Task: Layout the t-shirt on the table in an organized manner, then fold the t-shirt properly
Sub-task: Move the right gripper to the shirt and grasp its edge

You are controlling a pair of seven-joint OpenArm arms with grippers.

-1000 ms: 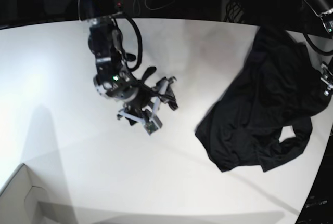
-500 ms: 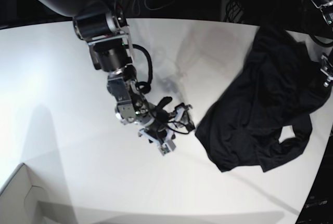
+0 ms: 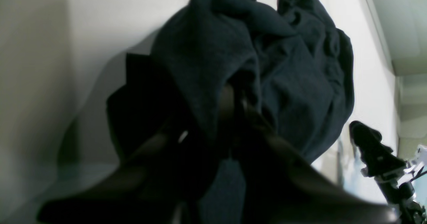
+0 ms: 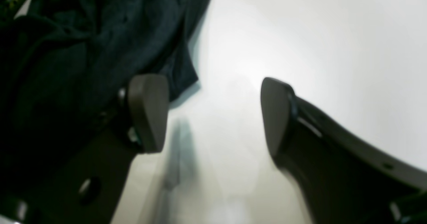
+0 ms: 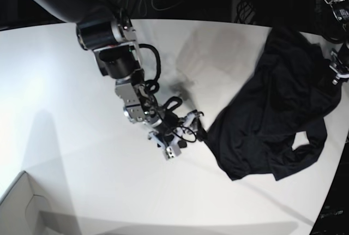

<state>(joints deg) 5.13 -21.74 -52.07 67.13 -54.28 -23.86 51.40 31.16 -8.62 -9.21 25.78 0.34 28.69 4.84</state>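
White table (image 5: 65,82), crumpled t-shirt (image 5: 278,120) — left jaws pinching it, right jaws spread

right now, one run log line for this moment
left gripper: shut on t-shirt | right gripper: open, beside shirt edge | shirt: crumpled on table

Left claw (image 3: 233,103) clamped, right claw (image 4: 213,114) agape.

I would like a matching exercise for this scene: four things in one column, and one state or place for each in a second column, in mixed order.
Things:
1. left gripper
2. right gripper
3. t-shirt
4. table

States:
a. open, at the cloth's edge
b. white, bearing the cloth
c. shut on cloth
d. black, crumpled

Pairs: 1-c, 2-a, 3-d, 4-b
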